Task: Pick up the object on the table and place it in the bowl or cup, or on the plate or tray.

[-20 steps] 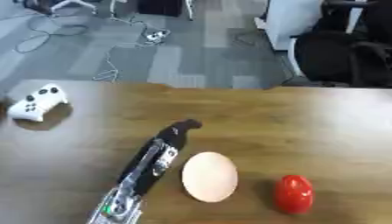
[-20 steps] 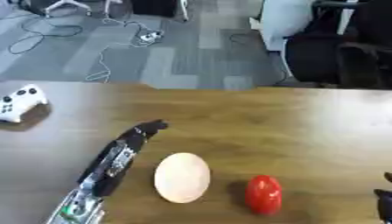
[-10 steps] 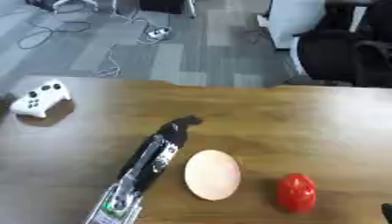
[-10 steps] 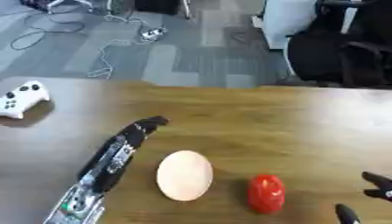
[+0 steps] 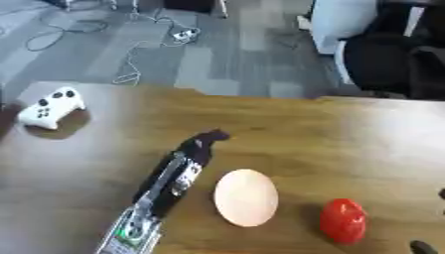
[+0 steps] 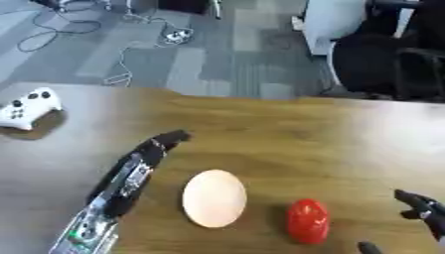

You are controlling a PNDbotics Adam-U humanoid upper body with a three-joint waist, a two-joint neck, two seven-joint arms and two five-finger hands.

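Note:
A red rounded object (image 6: 308, 221) lies on the wooden table (image 5: 347, 134) near the front right. Just left of it lies a pale peach oval (image 5: 246, 197), flat and smooth, perhaps a small plate. My left arm reaches in from the lower left, and its black hand (image 5: 201, 147) is stretched forward, open, holding nothing, a little up and left of the oval. My right hand (image 6: 422, 210) shows at the lower right corner with its fingers spread, open and empty, to the right of the red object and apart from it.
A white game controller (image 5: 50, 106) rests at the table's far left. Beyond the far edge are grey carpet with cables (image 5: 130, 64) and black office chairs (image 5: 391, 64).
My right hand has come further into view at the lower right corner. The left arm and the objects have kept their places; the picture has shifted slightly with the head.

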